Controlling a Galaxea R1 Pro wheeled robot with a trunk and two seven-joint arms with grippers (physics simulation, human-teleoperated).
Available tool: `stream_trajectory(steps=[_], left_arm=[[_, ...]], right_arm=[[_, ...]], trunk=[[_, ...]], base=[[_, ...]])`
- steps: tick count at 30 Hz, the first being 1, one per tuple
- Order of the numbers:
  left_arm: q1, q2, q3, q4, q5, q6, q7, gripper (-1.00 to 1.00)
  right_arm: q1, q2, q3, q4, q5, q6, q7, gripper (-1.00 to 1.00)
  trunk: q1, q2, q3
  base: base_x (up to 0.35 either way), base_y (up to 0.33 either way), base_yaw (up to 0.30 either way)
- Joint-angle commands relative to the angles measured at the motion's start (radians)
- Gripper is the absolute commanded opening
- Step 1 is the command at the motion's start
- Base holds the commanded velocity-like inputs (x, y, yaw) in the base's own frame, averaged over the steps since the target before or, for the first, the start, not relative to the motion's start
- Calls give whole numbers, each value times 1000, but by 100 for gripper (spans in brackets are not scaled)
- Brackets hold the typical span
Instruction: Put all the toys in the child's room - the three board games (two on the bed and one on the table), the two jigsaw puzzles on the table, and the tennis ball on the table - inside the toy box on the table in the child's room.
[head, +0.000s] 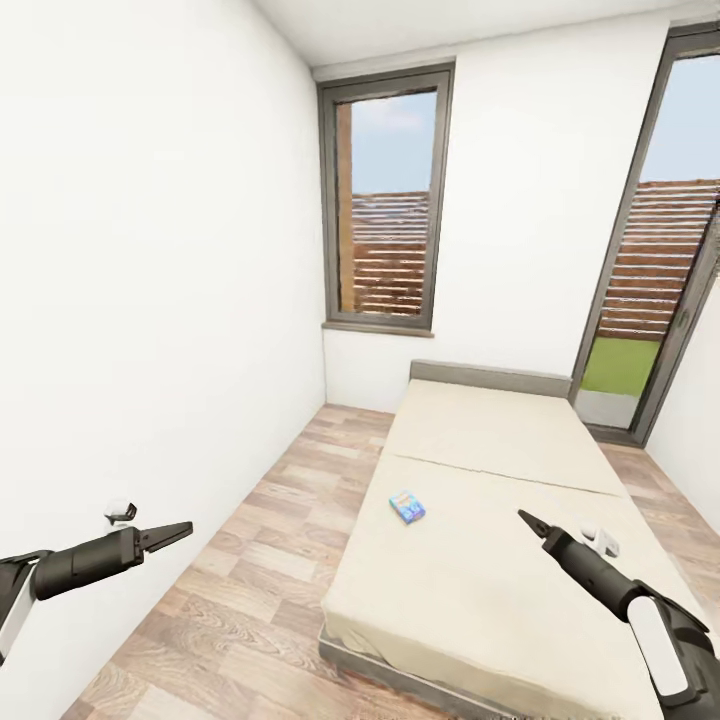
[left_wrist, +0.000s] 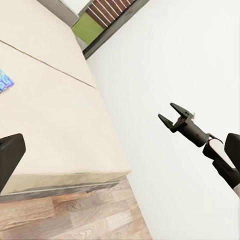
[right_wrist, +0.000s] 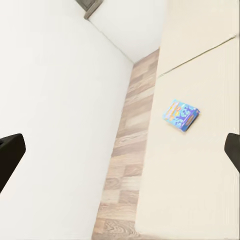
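Right fingers: the right gripper (left_wrist: 175, 116) hangs over the near right part of the bed, its fingers (left_wrist: 178, 108) apart and holding nothing; seen from the left wrist, the gap between the tips is plain.
Left fingers: the left gripper (head: 178, 531) is out over the wood floor (head: 250, 560) beside the bed's left edge; from the head view it looks like one closed point, but at that angle I cannot tell its state.
Why held so: both arms are raised and forward, likely a carrying pose while the robot approaches.
Task thing: the small blue board game (head: 407, 507) lies flat on the bed (head: 500, 440), toward its left edge, well apart from both grippers.
Surroundings: a white wall (head: 150, 300) to the left, a window (head: 388, 200) beyond the headboard, a glass door (head: 650, 280) at the far right.
In the way: nothing lies between the right gripper and the game; the reach looks too long from here.
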Motion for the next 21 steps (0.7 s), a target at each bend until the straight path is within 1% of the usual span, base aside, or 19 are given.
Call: stream_trajectory(steps=[1,12,21], left_arm=[[0,1,0,0,0,11,-3,100],[0,1,5,0,0,11,-3,100],[0,1,6,0,0,10,-3,100]], right_arm=[[-1,1,-2,5,-7,8,1,100],[0,8,-3,15,-6,3,2,100],[2,10,-4,12,-5,-1,2,100]], trunk=[[0,-1,-2],[0,-1,-15],[0,-1,-18]], base=[[0,0,-193],[0,0,-178],[0,0,-36]])
